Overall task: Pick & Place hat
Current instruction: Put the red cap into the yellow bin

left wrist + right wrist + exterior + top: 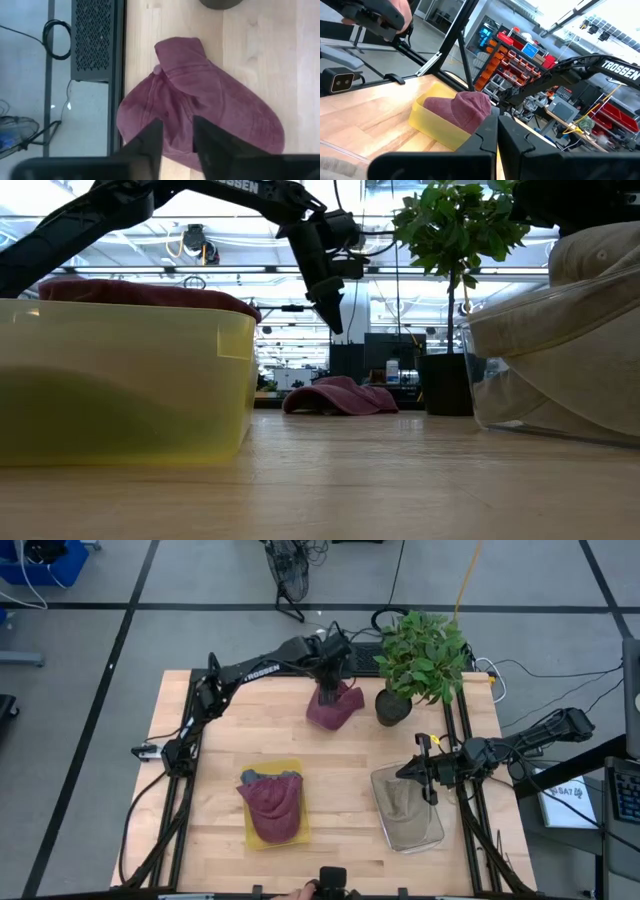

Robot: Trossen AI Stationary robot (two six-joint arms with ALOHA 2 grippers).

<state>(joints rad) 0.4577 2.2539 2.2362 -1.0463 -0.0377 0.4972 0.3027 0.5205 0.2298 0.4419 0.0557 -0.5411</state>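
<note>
Left hand poised over a maroon hat at the far middle of the wooden surface, fingers parted with a narrow gap, hanging well above the crumpled cloth in the low view and not clamped on it. Hat lying flat on the surface, just left of a potted plant, near the far edge. Second maroon hat resting in a yellow bin at the near middle, well apart from the first. Beige hat sitting inside a clear bin at the near right. Right hand held just above the far rim of that clear bin, fingers pressed together with only a thin seam between them, gripping nothing. From the right wrist, yellow bin with its maroon hat seen across the surface, left arm stretched beyond it.
</note>
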